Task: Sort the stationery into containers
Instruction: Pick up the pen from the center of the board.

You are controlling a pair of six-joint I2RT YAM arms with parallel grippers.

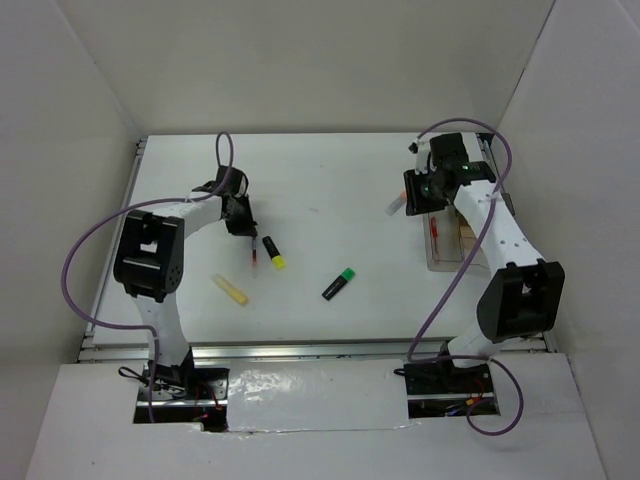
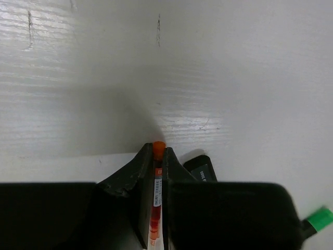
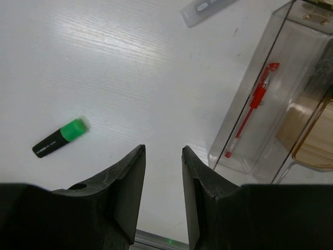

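- The left claw (image 2: 157, 155) is clamped on a thin red pen (image 2: 155, 205). The pen's orange tip pokes out just past the fingers.
- From above, this pen is at the left middle of the bench (image 1: 330, 170). Its long way runs about 12 to 6 o'clock, with the claw at the 12 end.
- I cannot tell if the pen is lifted or touching the bench.
- The organiser (image 3: 270, 135) is at about 3 o'clock from the left claw, well apart, on the far right side. I think the pen must go that way.
- A second red pen (image 3: 252, 107) lies in the organiser's long clear slot. From above, the slot also runs about 12 to 6, so I think the held pen needs little turning.
- The right claw (image 3: 162, 156) has its fingers apart and holds nothing. It hangs just beside the organiser, much nearer to it than the left arm.
- The green-capped highlighter (image 1: 339, 284) lies between the two arms, at about 4 o'clock from the held pen.
- The yellow-capped highlighter (image 1: 273, 252) lies just beside the held pen at 3 o'clock, so it could get bumped.
- The pale yellow stick (image 1: 230, 290) lies near, at 7 o'clock.
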